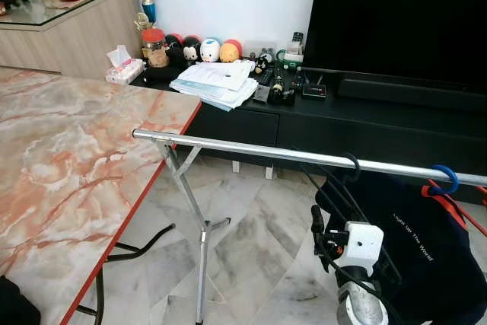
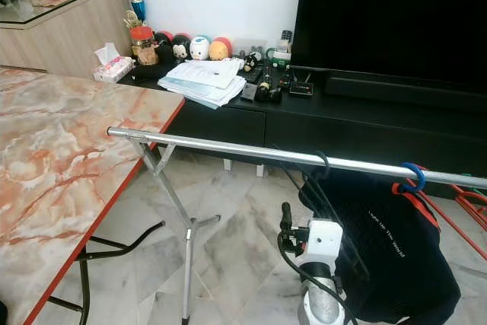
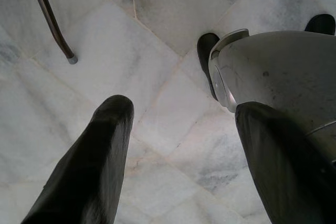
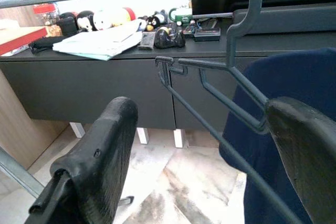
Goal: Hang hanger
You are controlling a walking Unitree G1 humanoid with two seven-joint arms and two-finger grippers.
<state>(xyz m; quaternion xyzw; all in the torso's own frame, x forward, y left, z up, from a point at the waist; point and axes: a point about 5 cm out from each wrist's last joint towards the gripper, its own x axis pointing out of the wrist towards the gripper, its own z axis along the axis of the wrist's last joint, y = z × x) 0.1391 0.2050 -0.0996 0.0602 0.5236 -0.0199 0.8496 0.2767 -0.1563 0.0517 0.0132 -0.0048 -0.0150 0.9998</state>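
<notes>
Hanger (image 4: 231, 77) hooked over the silver rail (image 1: 251, 150), dark blue garment (image 1: 426, 256) beside it, right of the marble worktop (image 1: 68, 165). Right tool (image 4: 202, 156) spread wide just beside it, gripping nothing. Left tool (image 3: 178, 150) spread too, over the floor (image 3: 157, 35).

The right arm (image 1: 358, 298) is a silver metal cylinder topped by a white boxy wrist housing, with black cables looping around it. Its right gripper (image 4: 199, 145) has two thick black matte fingers with a slightly pitted surface. The left gripper (image 3: 181, 145) has the same long black fingers, beside a rounded silver-grey shell and two black feet.
</notes>
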